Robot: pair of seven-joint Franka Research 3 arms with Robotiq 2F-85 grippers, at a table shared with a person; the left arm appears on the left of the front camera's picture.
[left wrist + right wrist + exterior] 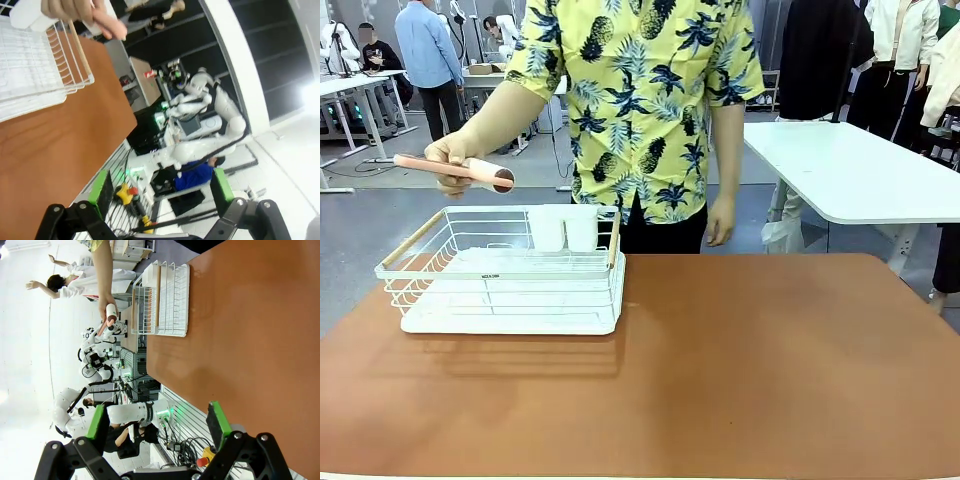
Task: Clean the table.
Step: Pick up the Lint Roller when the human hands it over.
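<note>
Green-padded left end effector (162,187) and right end effector (156,421) gape empty near smooth table (740,370).

Dish rack (510,318) blocks table (770,370) far-left; rest open.
</note>
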